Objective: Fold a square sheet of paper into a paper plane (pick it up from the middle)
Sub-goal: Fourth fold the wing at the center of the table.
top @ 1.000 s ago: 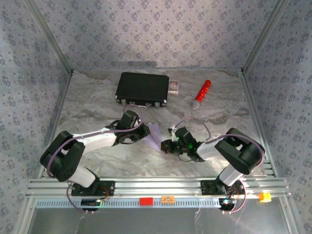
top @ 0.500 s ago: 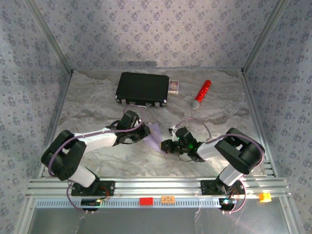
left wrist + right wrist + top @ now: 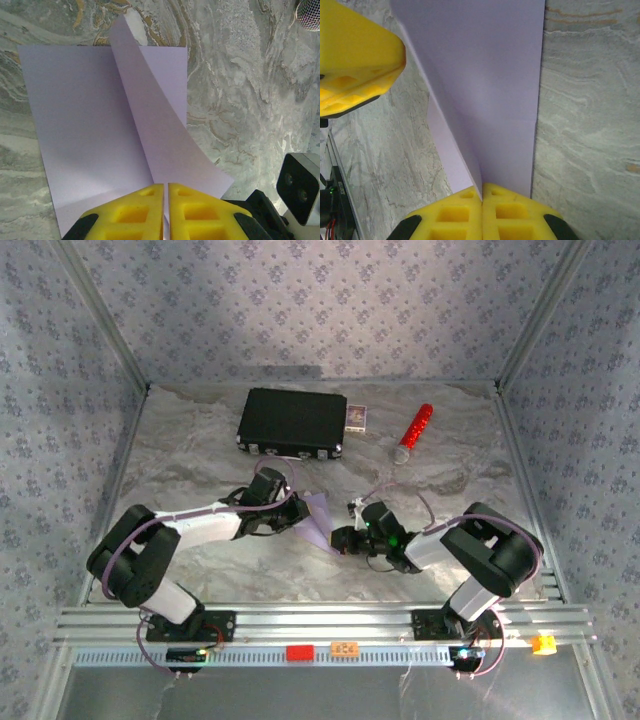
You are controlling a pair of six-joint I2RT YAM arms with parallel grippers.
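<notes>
The marbled grey desk [image 3: 200, 450] is sitting between walls [image 3: 330, 300] covered in a small floral print. A black case [image 3: 293, 422], a small card box [image 3: 357, 417] and a red-and-silver cylinder [image 3: 413, 432] are lying near its far edge. Near the middle, the left pincer [image 3: 166, 200] and right pincer [image 3: 482, 197] are each pinching the square sheet of paper [image 3: 320, 520], one flap curling up off the desk

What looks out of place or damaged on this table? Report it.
Nothing looks spilled or damaged. The one oddity is the square sheet of paper: one flap curls up off the table instead of lying flat. That is because the left hand and the right hand both pinch it mid-fold.
</notes>
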